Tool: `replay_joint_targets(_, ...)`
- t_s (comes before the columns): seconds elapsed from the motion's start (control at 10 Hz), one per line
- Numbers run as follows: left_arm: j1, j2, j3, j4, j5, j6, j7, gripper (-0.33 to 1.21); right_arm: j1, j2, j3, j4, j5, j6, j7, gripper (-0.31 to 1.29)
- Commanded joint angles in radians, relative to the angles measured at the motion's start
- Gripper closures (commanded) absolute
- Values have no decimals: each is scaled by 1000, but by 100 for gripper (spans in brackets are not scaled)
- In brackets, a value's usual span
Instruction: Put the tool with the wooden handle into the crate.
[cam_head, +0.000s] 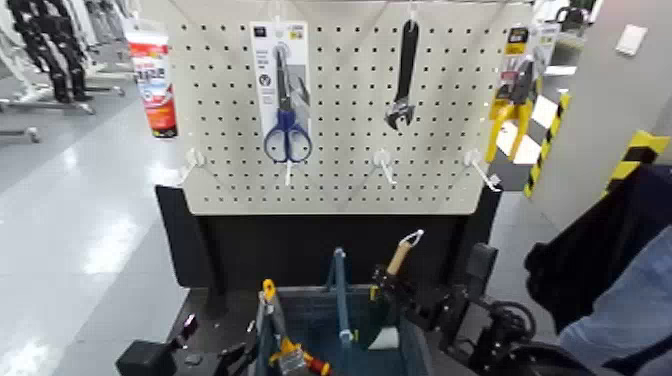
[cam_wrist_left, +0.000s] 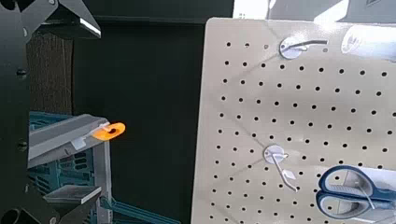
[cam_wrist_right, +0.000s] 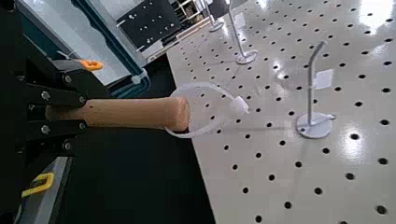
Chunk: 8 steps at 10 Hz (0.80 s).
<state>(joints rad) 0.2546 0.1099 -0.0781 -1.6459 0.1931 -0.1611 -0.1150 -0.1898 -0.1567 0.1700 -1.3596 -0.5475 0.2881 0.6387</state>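
My right gripper (cam_head: 386, 292) is shut on the tool with the wooden handle (cam_head: 402, 256) and holds it tilted over the right half of the crate (cam_head: 414, 345), white plastic loop (cam_head: 413, 237) uppermost. In the right wrist view the fingers (cam_wrist_right: 58, 114) clamp the tan handle (cam_wrist_right: 131, 113), and the plastic loop (cam_wrist_right: 207, 109) stands in front of the pegboard. The blue-grey crate has a tall blue bar handle (cam_head: 340, 290). My left gripper (cam_wrist_left: 86, 119) stands open beside the crate's lattice wall (cam_wrist_left: 67, 179), with nothing between its fingers.
A white pegboard (cam_head: 340, 175) rises behind the crate with blue scissors (cam_head: 287, 112), a black wrench (cam_head: 404, 80), packaged yellow pliers (cam_head: 515, 92) and bare hooks (cam_head: 383, 165). Yellow-handled tools (cam_head: 270, 303) lie in the crate's left half. Dark and blue cloth (cam_head: 610, 290) fills the right edge.
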Motion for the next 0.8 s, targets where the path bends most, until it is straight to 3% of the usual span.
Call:
replay_joint_targets(0.1,0,-1,0,0,0,-1,0,13,-16,0,36,24,4,19,-5,126)
replay_joint_targets(0.5,2,1,0,0,2,-3,0,13,-26,0,71,33,35,65,-13,126)
replay_joint_targets(0.8,3,1,1,0,3,-6,0,13,-26,-1,57,-16,100,121,-11,114)
